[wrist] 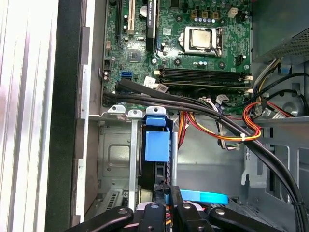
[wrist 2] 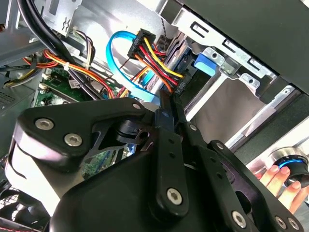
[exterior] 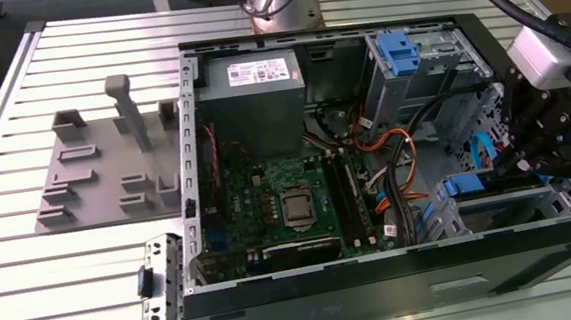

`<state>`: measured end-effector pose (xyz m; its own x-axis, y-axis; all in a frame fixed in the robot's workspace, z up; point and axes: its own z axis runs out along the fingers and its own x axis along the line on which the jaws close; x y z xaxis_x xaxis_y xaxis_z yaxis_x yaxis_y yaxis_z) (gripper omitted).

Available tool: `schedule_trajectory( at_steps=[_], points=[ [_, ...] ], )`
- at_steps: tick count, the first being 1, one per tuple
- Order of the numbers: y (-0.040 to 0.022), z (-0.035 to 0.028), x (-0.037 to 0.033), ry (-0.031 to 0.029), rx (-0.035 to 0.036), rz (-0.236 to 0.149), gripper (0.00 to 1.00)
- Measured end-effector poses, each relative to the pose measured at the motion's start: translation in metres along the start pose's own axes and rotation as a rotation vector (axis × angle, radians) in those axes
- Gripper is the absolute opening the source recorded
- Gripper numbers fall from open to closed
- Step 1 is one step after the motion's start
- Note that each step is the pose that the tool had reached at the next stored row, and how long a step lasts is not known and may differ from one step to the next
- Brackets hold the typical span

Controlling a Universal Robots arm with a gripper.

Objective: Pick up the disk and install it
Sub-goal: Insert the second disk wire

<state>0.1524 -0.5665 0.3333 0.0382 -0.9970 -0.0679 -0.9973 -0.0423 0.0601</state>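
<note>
**Drive Goes Into Its Slot**

Silver ribbed bench (exterior: pixel 31 274) holds an open computer case (exterior: pixel 394 279). Inside the case are a green motherboard (exterior: pixel 292 201), a grey power supply (exterior: pixel 250 101) and bundles of wires (wrist: pixel 231 128). The tool (exterior: pixel 557 158) hangs over the drive cage (wrist: pixel 113 159) in a corner of the case. The disk (wrist: pixel 157 145) stands on edge in that cage, blue frame showing. The tool is just above the disk's end, fingers close together, but I cannot tell if they pinch it. To do this well, I think the disk must stay straight in its rails and the wires stay clear. Someone's hand (wrist 2: pixel 280 181) rests outside the case.
</note>
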Motion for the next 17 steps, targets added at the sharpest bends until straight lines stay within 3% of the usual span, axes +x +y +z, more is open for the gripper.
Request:
schedule_trajectory(
  at_steps=[8,17],
  points=[
    [0.0001,-0.001,0.0003,0.0004,-0.0001,0.0,0.16],
    [-0.0004,0.0071,0.0013,0.0011,-0.0006,0.0,0.16]
  ],
)
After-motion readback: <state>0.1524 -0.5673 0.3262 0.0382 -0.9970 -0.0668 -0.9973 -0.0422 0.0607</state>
